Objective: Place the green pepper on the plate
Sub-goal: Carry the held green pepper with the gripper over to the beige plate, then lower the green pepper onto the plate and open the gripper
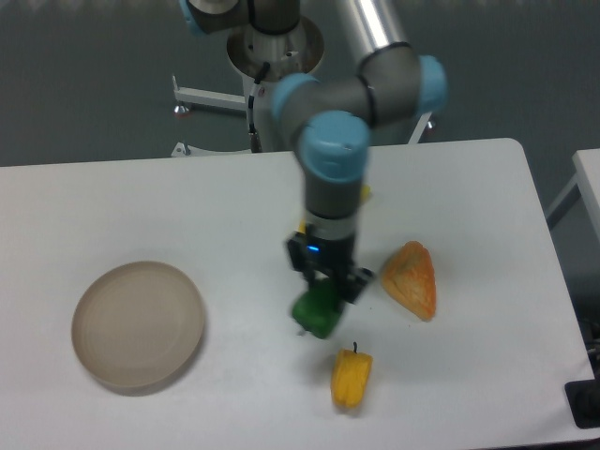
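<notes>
The green pepper [315, 313] is small and glossy dark green. It sits between the fingers of my gripper [323, 296], near the middle of the white table. The gripper points down and is shut on the pepper's upper part; whether the pepper rests on the table or hangs just above it I cannot tell. The beige-tan round plate [139, 324] lies at the table's left, well to the left of the gripper and apart from it.
A yellow pepper [352, 377] with a dark stem lies just below and right of the gripper. An orange wedge-shaped food item [412, 279] lies to the right. The table's front edge is close below the yellow pepper.
</notes>
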`<action>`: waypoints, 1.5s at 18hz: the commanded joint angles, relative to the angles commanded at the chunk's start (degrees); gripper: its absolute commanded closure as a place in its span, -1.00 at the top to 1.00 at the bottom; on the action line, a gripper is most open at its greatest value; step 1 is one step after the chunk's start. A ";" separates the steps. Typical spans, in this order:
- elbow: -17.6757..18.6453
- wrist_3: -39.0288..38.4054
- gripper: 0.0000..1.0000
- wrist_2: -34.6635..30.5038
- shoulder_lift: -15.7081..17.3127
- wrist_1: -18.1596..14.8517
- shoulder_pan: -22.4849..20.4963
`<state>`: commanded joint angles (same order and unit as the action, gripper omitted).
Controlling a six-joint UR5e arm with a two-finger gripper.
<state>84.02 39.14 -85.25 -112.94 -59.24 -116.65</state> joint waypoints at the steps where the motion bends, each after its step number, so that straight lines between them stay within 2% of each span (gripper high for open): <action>1: 0.09 -2.29 -0.42 0.00 -0.35 0.17 1.41; 4: 0.26 -8.70 -0.42 -0.09 -1.66 0.96 5.45; 9: 1.58 -18.91 -0.42 0.00 -3.86 5.88 10.73; 13: 1.58 -20.15 -0.41 0.09 -5.97 6.77 13.54; 17: 1.50 -20.07 -0.41 0.17 -7.73 7.30 14.51; 27: 1.58 -19.89 -0.39 2.02 -8.79 7.30 14.96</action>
<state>85.61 19.25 -83.23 -121.73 -51.94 -101.69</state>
